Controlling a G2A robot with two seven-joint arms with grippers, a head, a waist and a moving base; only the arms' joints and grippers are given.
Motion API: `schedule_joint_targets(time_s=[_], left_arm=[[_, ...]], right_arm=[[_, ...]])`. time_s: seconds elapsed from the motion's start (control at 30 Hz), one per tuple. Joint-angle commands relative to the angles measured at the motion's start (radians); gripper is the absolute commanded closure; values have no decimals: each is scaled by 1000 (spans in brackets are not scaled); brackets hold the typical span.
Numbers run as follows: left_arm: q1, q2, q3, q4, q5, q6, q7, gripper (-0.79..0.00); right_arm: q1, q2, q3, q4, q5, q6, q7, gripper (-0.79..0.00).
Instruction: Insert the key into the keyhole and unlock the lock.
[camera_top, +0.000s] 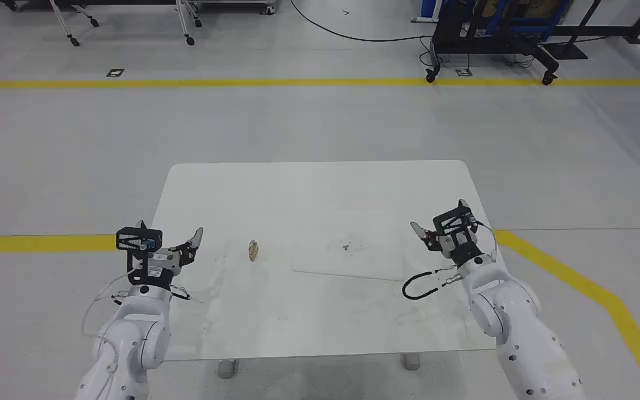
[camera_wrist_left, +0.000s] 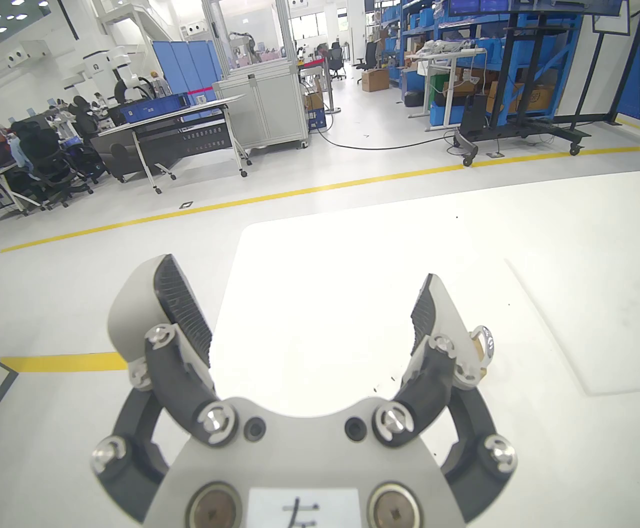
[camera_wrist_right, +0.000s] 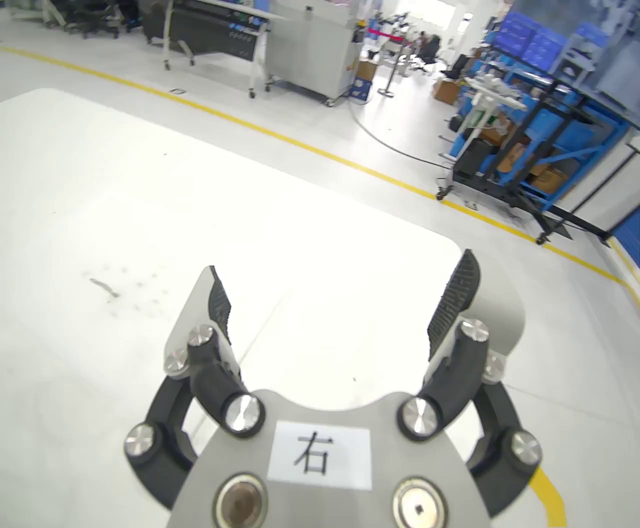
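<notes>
A small brass padlock (camera_top: 254, 249) lies on the white table (camera_top: 300, 195), left of centre. In the left wrist view the padlock (camera_wrist_left: 484, 345) peeks out from behind one finger. The key (camera_top: 345, 244) is a small dark thing near the table's middle; in the right wrist view the key (camera_wrist_right: 104, 287) lies well off to the side of the fingers. My left gripper (camera_top: 167, 238) (camera_wrist_left: 300, 280) hovers open at the table's left edge, a short way from the padlock. My right gripper (camera_top: 440, 218) (camera_wrist_right: 340, 265) is open near the right edge, holding nothing.
A thin white sheet (camera_top: 350, 272) (camera_wrist_left: 575, 320) lies flat on the table's front middle, its edge faintly visible. Yellow floor lines (camera_top: 300, 82) run around the table. Wheeled racks and desks (camera_top: 500, 40) stand far behind.
</notes>
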Motion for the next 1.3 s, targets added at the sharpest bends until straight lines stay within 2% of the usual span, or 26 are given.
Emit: schedule_joint_targets(time_s=[0.0, 0.13, 0.37, 0.43, 0.5, 0.53, 0.57, 0.6, 0.67, 0.83, 1.0, 1.13, 1.17, 1.27], left_arm=[[0, 0, 0, 0, 0, 0, 0, -785], [0, 0, 0, 0, 0, 0, 0, -785], [0, 0, 0, 0, 0, 0, 0, -785], [0, 0, 0, 0, 0, 0, 0, -785], [0, 0, 0, 0, 0, 0, 0, -785], [0, 0, 0, 0, 0, 0, 0, -785], [0, 0, 0, 0, 0, 0, 0, -785], [0, 0, 0, 0, 0, 0, 0, -785], [0, 0, 0, 0, 0, 0, 0, -785], [0, 0, 0, 0, 0, 0, 0, -785], [0, 0, 0, 0, 0, 0, 0, -785], [0, 0, 0, 0, 0, 0, 0, -785], [0, 0, 0, 0, 0, 0, 0, -785], [0, 0, 0, 0, 0, 0, 0, -785]], right_arm=[[68, 1, -37, 60, -3, -124, 33, -785], [189, -1, -110, 170, -5, -294, 79, -785], [350, -16, -251, 302, -22, -484, 99, -785], [411, -20, -299, 364, -4, -627, 116, -785], [467, -27, -342, 430, -8, -691, 139, -785], [496, -31, -359, 459, -8, -712, 147, -720], [519, -35, -376, 486, -11, -716, 156, -579], [540, -40, -395, 506, -15, -722, 166, -499], [574, -49, -433, 537, -23, -735, 176, -397], [626, -68, -505, 590, -39, -732, 184, -376], [660, -81, -544, 631, -47, -716, 172, -299], [677, -88, -564, 659, -43, -723, 162, -126], [682, -89, -566, 665, -39, -726, 159, 0], [690, -86, -558, 676, -16, -748, 139, 0]])
